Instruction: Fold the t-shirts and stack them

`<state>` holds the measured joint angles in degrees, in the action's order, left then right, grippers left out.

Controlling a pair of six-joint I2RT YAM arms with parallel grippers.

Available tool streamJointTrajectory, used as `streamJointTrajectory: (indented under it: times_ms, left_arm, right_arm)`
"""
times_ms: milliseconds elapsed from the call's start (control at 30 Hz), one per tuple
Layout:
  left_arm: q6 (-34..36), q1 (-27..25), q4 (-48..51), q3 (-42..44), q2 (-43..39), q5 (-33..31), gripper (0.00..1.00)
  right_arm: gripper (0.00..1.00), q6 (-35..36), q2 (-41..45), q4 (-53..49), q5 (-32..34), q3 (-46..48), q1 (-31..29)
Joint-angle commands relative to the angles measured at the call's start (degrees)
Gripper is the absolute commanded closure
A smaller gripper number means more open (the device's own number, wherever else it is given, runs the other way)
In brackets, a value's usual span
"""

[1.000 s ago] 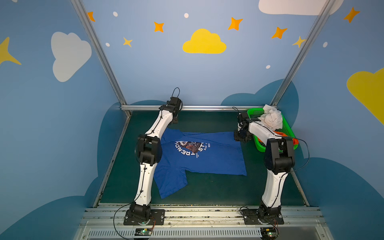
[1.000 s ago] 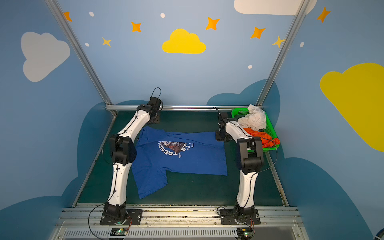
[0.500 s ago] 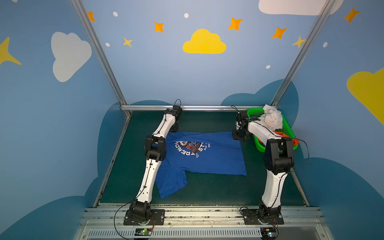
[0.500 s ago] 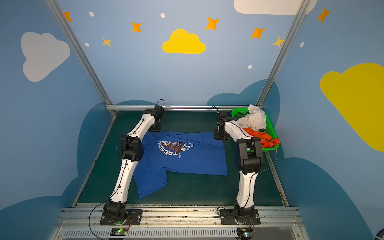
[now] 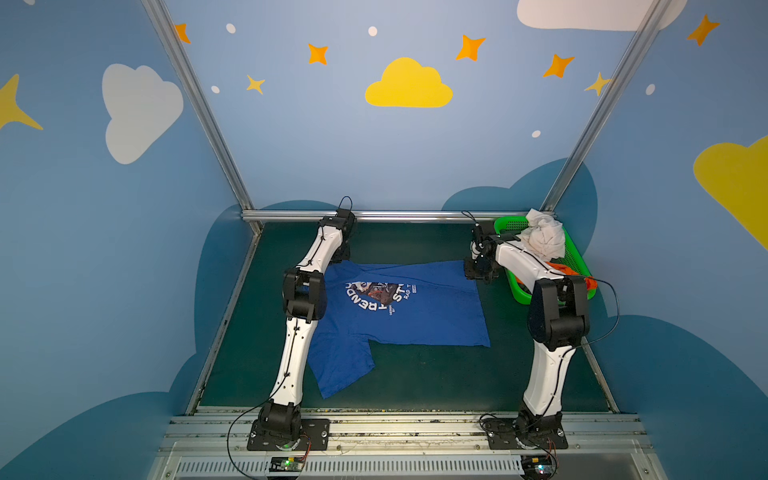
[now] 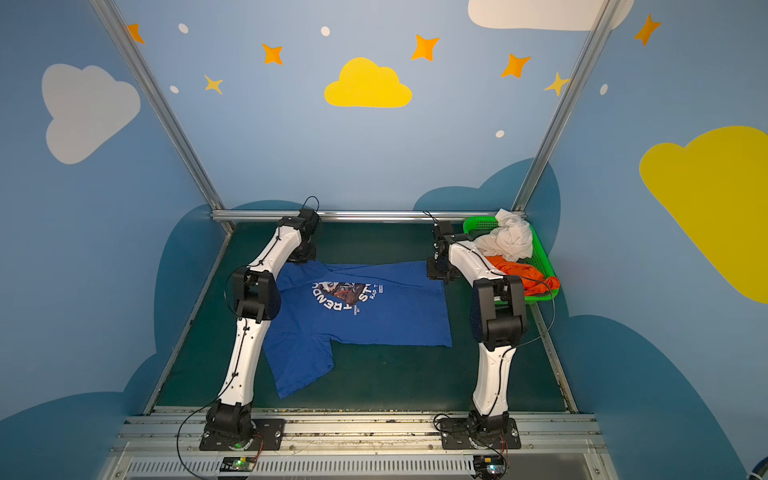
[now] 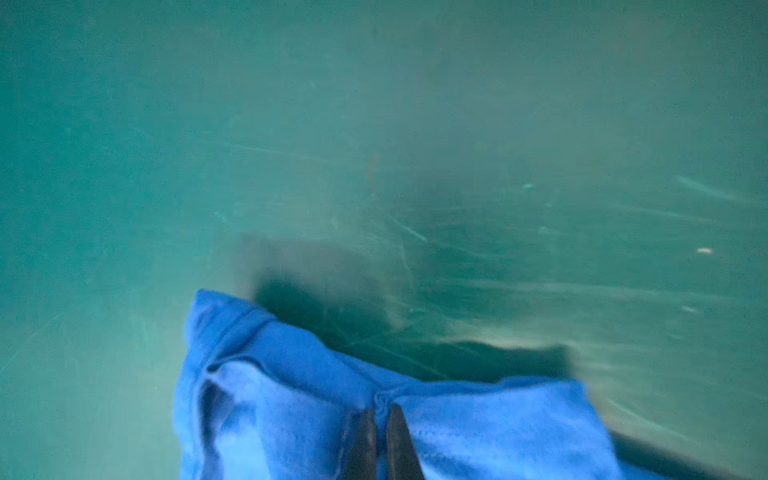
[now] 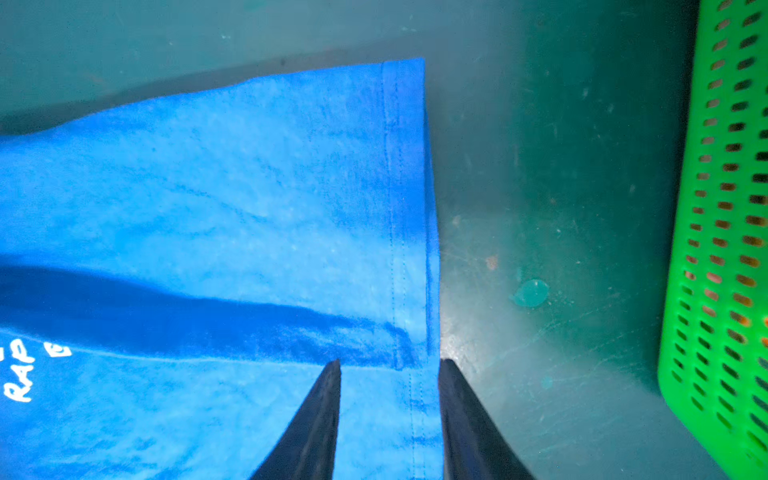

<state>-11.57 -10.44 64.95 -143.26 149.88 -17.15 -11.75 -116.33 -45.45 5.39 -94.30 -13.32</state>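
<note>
The left end effector (image 7: pixel 380 409) is shown closed on a bunched seam of the royal-blue t-shirt (image 5: pixel 436 316); the right end effector (image 8: pixel 388 363) is held partly open astride its hem. The shirt is spread on the tabletop (image 5: pixel 415 382), near a green mesh basket (image 5: pixel 518 291) holding a white t-shirt (image 5: pixel 544 239) and an orange t-shirt (image 6: pixel 515 270).

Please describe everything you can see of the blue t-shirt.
The blue t-shirt is soft cloth with a round white-lettered print. It lies spread out on the green table, one sleeve pointing to the front. The left gripper is shut on its far left corner; the right gripper straddles its stitched hem, open.
</note>
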Motion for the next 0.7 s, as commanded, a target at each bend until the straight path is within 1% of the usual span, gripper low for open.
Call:
streamJointTrajectory:
  times_ms: [0,233,333,500,667]
  left_arm:
    - [-0.29,-0.53,-2.28,1.95,-5.59,0.11,0.95]
    - [-0.24,-1.67,-4.98,8.81,-11.74,-0.53,0.95]
    - [-0.42,-2.34,-5.86,13.26,-14.97,-1.07,0.95]
    - [-2.16,-3.70,-10.33,26.18,-23.37,-2.55,0.95]
    - [-6.08,-4.62,-14.34,39.56,-31.82,-3.47,0.95]
  right_arm:
    - [0.59,-0.59,2.41,-1.26,-0.29,0.00,-0.31]
    - [0.60,-0.78,3.09,-0.99,-0.58,0.81,-0.55]
    - [0.60,-0.83,3.64,-0.58,-0.75,1.51,-0.68]
    - [0.60,-0.92,4.85,0.06,-1.15,2.82,-1.04]
    - [0.60,-0.97,5.83,0.57,-1.81,4.12,-1.38]
